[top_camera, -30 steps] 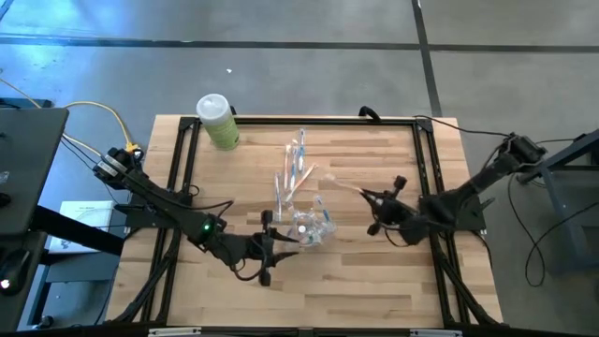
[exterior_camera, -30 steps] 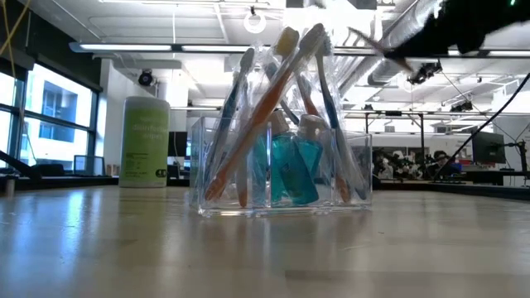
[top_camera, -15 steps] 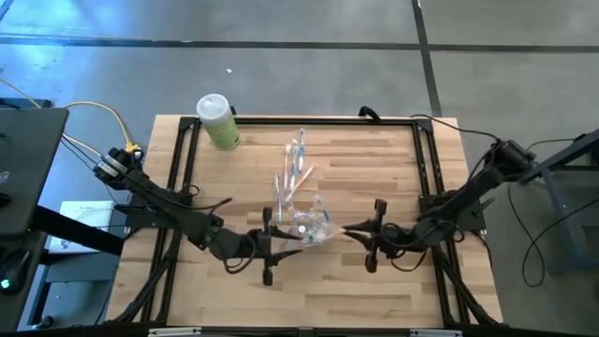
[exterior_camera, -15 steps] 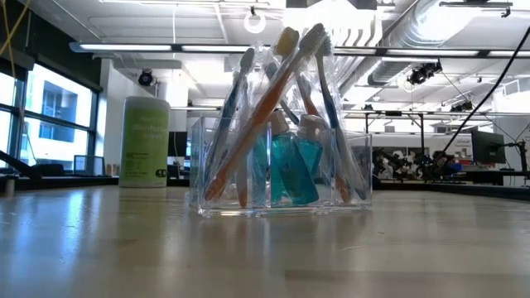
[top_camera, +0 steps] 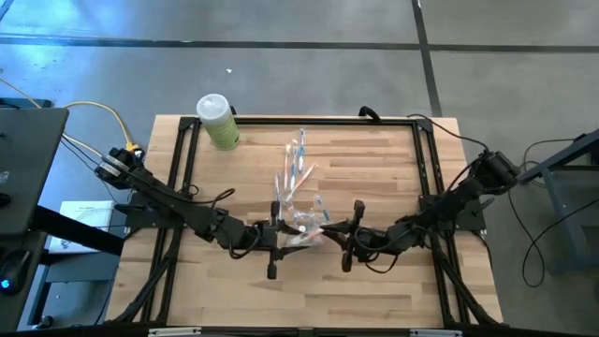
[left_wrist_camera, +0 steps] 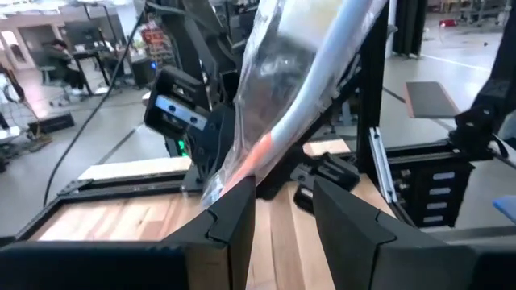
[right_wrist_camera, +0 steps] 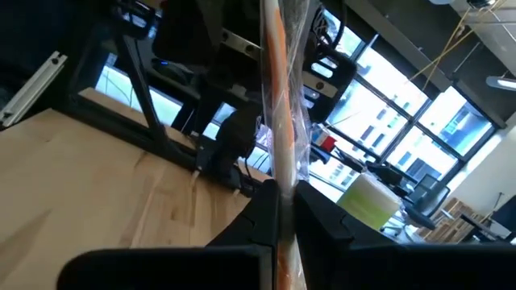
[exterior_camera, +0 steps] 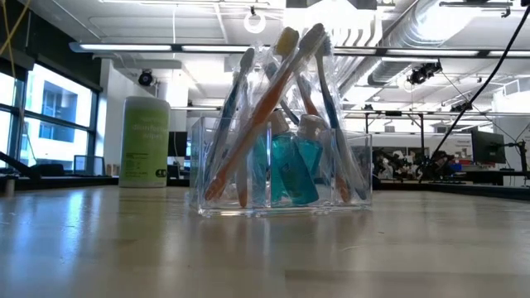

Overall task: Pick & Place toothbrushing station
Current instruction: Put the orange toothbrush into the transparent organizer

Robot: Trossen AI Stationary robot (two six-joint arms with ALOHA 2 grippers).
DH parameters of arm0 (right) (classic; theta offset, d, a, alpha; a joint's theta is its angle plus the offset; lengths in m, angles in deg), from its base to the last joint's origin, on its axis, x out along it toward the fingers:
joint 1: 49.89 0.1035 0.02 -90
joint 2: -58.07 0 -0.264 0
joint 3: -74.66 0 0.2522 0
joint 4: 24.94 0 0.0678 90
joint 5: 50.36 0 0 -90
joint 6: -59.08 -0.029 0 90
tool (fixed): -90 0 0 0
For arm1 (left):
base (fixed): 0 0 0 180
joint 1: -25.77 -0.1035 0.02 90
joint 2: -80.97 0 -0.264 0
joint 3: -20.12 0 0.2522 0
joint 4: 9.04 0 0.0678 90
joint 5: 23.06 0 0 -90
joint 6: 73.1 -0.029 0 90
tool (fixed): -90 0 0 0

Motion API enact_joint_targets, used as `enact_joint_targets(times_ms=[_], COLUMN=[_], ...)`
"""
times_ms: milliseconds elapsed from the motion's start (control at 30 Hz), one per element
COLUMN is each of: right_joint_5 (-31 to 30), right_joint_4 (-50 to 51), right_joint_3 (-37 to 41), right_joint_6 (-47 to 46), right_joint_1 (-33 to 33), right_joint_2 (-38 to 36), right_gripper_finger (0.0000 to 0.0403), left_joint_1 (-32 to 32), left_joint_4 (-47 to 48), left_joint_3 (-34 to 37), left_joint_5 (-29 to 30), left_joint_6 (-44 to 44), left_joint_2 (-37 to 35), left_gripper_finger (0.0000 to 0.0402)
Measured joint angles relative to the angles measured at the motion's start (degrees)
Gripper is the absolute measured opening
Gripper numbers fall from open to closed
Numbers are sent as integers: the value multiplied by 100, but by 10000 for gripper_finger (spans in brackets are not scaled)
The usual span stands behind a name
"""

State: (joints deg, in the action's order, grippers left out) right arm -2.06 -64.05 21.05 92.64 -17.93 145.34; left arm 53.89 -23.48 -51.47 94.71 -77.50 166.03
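1. Clear plastic holder (exterior_camera: 281, 170) upright near mid-table, packed with leaning wrapped toothbrushes (exterior_camera: 273, 91), orange and blue handles, plus small teal bottles (exterior_camera: 290, 165).
2. Right gripper (top_camera: 339, 245) raised beside the holder's right, pinched tight on an orange wrapped toothbrush (right_wrist_camera: 278, 137).
3. Left gripper (top_camera: 273, 245) raised at the holder's left, fingers (left_wrist_camera: 234, 217) partly apart around another wrapped toothbrush (left_wrist_camera: 282, 121).
4. Pale, smooth wooden table (top_camera: 374, 159), black-framed at the edges.
5. Light-green bottle (top_camera: 218, 122) with white cap at the far left corner.
6. Beyond: grey concrete floor, large windows, ceiling ducts and strip lights.
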Motion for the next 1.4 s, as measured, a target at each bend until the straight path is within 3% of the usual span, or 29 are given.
enact_joint_targets(times_ms=[900, 1300, 1400], right_joint_5=[86, 474, 473], right_joint_4=[651, 774, 758], right_joint_3=[-118, -114, -112], right_joint_6=[-428, -507, -448], right_joint_1=[-17, -52, -52], right_joint_2=[113, 111, 111], right_gripper_finger=[16, 60, 74], left_joint_1=[0, -1, -4], left_joint_4=[-204, -205, -193], left_joint_3=[4, -2, -2], left_joint_5=[64, 114, 149], left_joint_6=[-180, -160, -147], left_joint_2=[15, 6, 6], left_gripper_finger=[118, 18, 12])
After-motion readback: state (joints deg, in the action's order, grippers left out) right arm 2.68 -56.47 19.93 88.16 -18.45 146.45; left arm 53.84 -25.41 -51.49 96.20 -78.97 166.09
